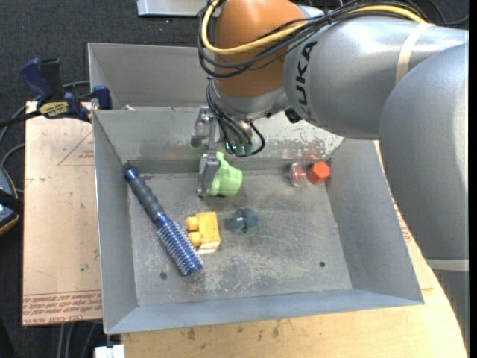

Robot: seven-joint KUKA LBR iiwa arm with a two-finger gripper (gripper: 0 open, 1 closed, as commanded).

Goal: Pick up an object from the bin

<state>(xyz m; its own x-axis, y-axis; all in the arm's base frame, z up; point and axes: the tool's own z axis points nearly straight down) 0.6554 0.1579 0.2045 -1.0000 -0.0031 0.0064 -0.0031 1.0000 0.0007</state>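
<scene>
At bin (112, 200) rear, green lump (228, 179) touching tool (206, 182); cannot tell grip state

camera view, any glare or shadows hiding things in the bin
Camera view: bright glare on the arm's orange cover and silver shell; dull sheen on the back wall of the grey metal bin; only soft shadow around the pale green lumpy plastic object by the claw.
</scene>
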